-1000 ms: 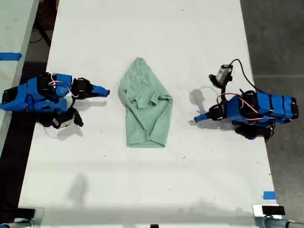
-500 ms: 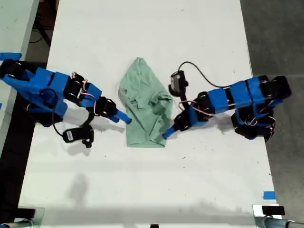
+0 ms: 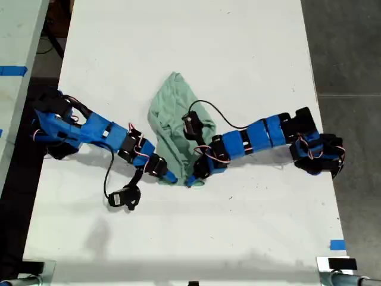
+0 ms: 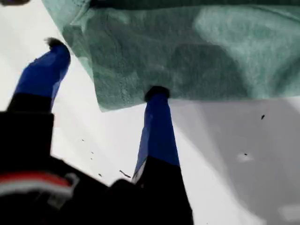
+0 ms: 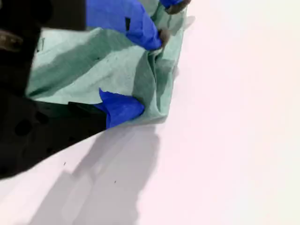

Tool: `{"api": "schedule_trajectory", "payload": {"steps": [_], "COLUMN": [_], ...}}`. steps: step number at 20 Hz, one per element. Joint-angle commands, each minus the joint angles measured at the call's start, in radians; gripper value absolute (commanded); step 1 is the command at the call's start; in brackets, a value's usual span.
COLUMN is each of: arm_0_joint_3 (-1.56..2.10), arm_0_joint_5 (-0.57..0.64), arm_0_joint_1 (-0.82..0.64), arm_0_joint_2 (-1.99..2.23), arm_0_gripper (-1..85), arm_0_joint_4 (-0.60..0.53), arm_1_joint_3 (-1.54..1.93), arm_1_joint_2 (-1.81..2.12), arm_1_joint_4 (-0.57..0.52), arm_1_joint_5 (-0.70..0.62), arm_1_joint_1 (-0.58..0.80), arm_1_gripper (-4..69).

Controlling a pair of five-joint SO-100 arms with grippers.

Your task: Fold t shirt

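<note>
both arms now stretched right in versus half a second back, my first gripper (image 4: 105, 70) jaws spread wide at the t shirt (image 3: 178, 128) hem, one finger (image 4: 157, 126) tucked under, my second gripper (image 5: 140, 70) spread over the same bottom edge, shirt bundled mid-table (image 3: 250, 53)

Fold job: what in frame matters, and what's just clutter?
In the job:
t shirt
my first gripper, at its hem
my second gripper, at its hem

Lying about:
blue tape strip on the table
second tape strip on the neighbouring surface
</note>
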Motion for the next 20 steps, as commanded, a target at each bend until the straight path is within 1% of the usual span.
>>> {"api": "schedule_trajectory", "payload": {"steps": [1,3,5,6,8,10,12,13,15,16,17,20], "arm_0_joint_3": [-0.156,-0.209,-0.239,-0.285,-0.459,-0.632,-0.661,-0.652,-0.626,-0.621,-0.62,-0.6], "arm_0_joint_5": [0.038,0.041,0.032,0.026,0.012,-0.002,-0.003,0.003,0.031,0.066,0.106,0.245], "arm_0_joint_1": [0.009,0.021,0.049,0.075,0.143,0.189,0.196,0.183,0.11,0.06,0.002,-0.187], "arm_0_joint_2": [-0.11,-0.158,-0.14,-0.126,-0.123,-0.097,0.008,0.063,0.147,0.178,0.204,0.268], "arm_0_gripper": [-0.2,-0.2,-0.2,-0.2,-0.2,-0.2,-0.2,-0.2,-0.2,-0.2,-0.2,-0.2], "arm_0_joint_4": [-0.02,-0.011,0.034,0.087,0.245,0.391,0.466,0.514,0.626,0.673,0.715,0.798], "arm_1_joint_3": [-0.037,-0.048,-0.104,-0.178,-0.337,-0.364,-0.351,-0.336,-0.322,-0.308,-0.285,-0.261], "arm_1_joint_2": [-0.006,-0.012,-0.017,-0.035,-0.055,0.035,0.155,0.213,0.296,0.336,0.379,0.426], "arm_1_joint_4": [-0.046,-0.063,-0.032,0.009,0.103,0.118,0.118,0.118,0.186,0.218,0.225,0.285], "arm_1_joint_5": [0.037,0.034,0.055,0.066,0.074,0.06,-0.002,-0.054,-0.135,-0.169,-0.218,-0.348], "arm_1_joint_1": [-0.032,-0.052,-0.097,-0.13,-0.195,-0.222,-0.206,-0.176,-0.078,-0.021,0.041,0.245], "arm_1_gripper": [0.5,0.5,0.5,0.5,0.5,0.5,0.5,0.5,0.5,0.5,0.5,0.5]}}
